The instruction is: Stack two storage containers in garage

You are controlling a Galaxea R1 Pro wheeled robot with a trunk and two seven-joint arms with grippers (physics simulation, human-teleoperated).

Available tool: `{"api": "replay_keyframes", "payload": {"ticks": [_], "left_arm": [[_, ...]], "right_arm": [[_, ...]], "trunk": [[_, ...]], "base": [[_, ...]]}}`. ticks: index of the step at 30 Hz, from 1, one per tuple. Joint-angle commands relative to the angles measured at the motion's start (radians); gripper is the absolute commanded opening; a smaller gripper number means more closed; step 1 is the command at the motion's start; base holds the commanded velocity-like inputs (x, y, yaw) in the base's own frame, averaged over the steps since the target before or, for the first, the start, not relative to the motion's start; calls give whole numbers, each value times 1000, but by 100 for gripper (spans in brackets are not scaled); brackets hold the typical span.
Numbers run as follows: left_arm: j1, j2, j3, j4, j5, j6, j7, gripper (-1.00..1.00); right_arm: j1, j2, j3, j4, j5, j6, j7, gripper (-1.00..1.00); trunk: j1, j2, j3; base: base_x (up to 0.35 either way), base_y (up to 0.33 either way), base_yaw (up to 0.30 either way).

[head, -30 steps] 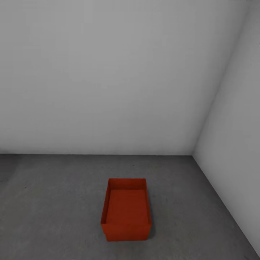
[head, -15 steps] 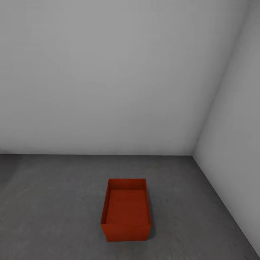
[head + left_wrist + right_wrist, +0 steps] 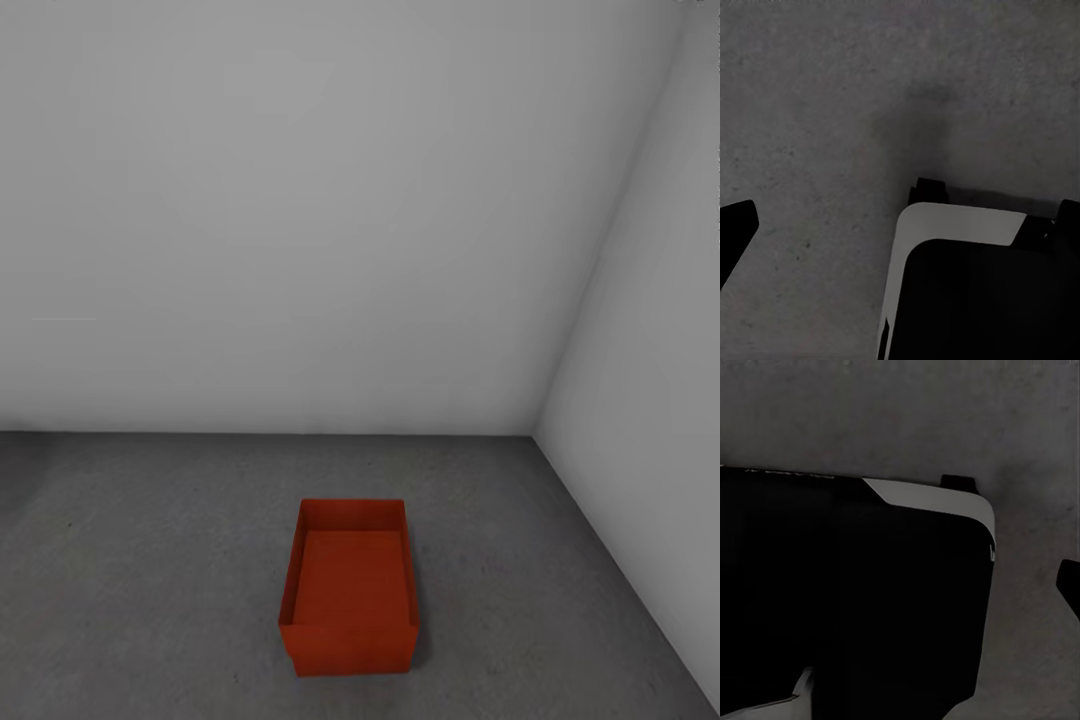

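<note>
Garage corner: plain white walls point(image 3: 300, 200) meeting over dark grey, mottled floor point(image 3: 150, 560).

Of the left pincer, a dark fingertip point(image 3: 733, 236) juts in at each side edge of the left wrist view, one hanging over bare concrete, the other against the robot's own white-edged black base point(image 3: 960, 225). The right pincer offers just one dark fingertip point(image 3: 1069, 585) past the base point(image 3: 930, 499). The left pincer is open; with the partner finger out of sight on the right one, I cannot tell whether that pincer is released or clenched. Nothing red lies between or near the fingers, so neither looks to be carrying anything.

Further out, in the head view, a red-orange storage container point(image 3: 350, 585) sits open side up on the floor, ahead of the robot and slightly left of centre, well clear of the far wall and the right wall. A faint step at its near left corner hints at a second box under it, though I cannot say for sure.

Over the last second the box and the wall line have slid slightly down the picture together. That is the camera shifting, not the box. My guess is that the robot is easing away from a finished placement.
</note>
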Motion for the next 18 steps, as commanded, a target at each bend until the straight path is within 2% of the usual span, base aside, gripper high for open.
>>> {"api": "replay_keyframes", "payload": {"ticks": [1,18], "left_arm": [[-1,1,-9,0,10,4,-1,100],[-1,1,-8,0,11,0,-1,100]], "right_arm": [[-1,1,8,3,-10,-5,3,100],[0,1,8,3,-10,-6,2,100]], "trunk": [[0,-1,0],[0,-1,27]], "base": [[0,0,0],[0,0,0]]}}
